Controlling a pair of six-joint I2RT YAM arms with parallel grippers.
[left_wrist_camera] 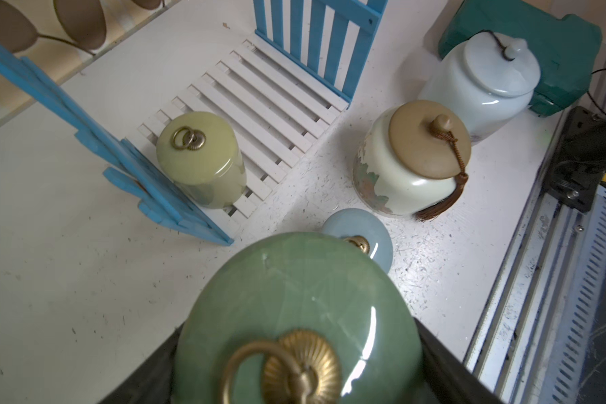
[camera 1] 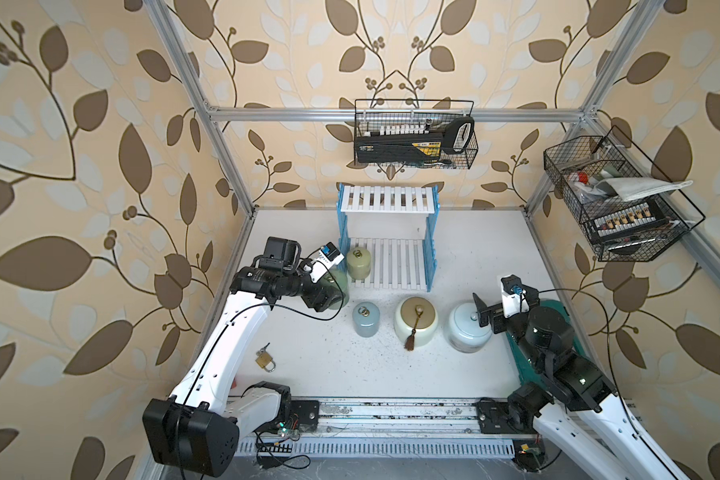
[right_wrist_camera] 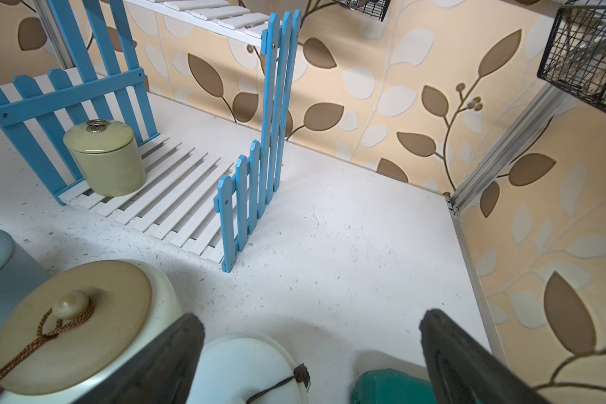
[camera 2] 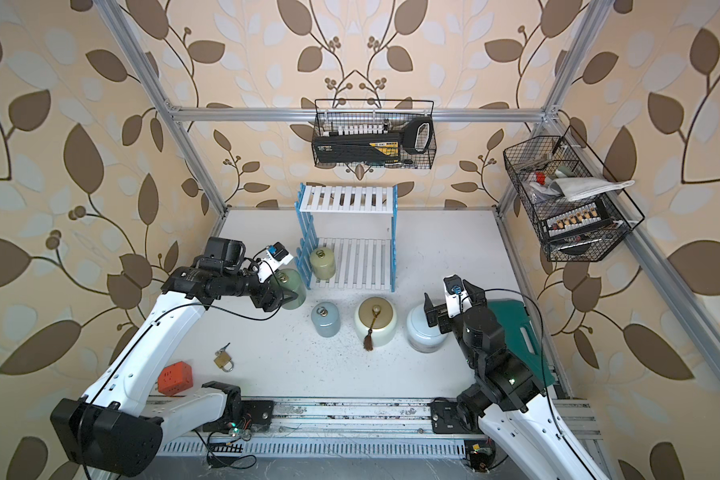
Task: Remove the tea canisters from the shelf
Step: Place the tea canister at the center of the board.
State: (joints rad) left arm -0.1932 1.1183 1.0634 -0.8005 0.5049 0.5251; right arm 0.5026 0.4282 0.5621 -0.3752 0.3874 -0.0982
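Note:
The shelf (camera 1: 387,199) (camera 2: 350,199) stands at the back; its top board is bare. A yellow-green tea canister (camera 1: 359,262) (left_wrist_camera: 200,157) (right_wrist_camera: 105,157) sits at the left end of its lower board (left_wrist_camera: 270,94). My left gripper (camera 1: 329,291) (left_wrist_camera: 294,353) is shut on the sage green canister (camera 2: 292,286) (left_wrist_camera: 294,297), just left of the shelf's front corner. On the table in front stand the grey-blue (camera 1: 366,318), cream (camera 1: 415,326) (right_wrist_camera: 74,325) and pale-blue (camera 1: 462,328) (right_wrist_camera: 245,367) canisters. My right gripper (camera 1: 501,305) (right_wrist_camera: 310,325) hangs open over the pale-blue one's right side.
A brass padlock (camera 1: 265,360) lies front left, an orange block (camera 2: 175,378) by the left arm's base. A teal case (camera 2: 516,332) lies under the right arm. Black wire baskets hang on the back wall (camera 1: 414,137) and right wall (camera 1: 616,199).

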